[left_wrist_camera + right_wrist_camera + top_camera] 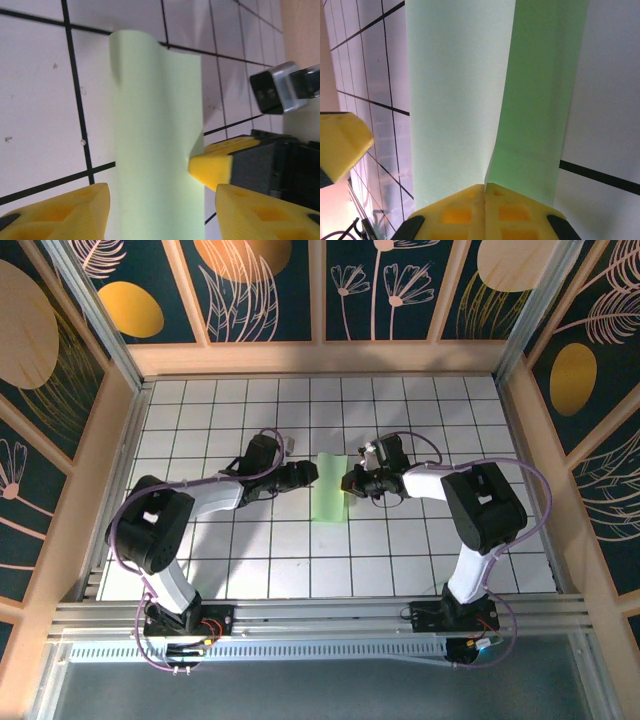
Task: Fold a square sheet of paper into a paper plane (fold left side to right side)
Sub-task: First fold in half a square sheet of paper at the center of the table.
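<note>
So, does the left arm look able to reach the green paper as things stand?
Probably yes: the left gripper is open right at the paper, nothing between; the right gripper pinches its opposite edge.

Square sheet of paper [330, 490] lies as a narrow pale green strip mid-table on the white grid table [260, 560]. Left gripper [309, 475] sits just beside its left edge, right gripper [349, 483] at its right edge — both arms reach inward.
</note>
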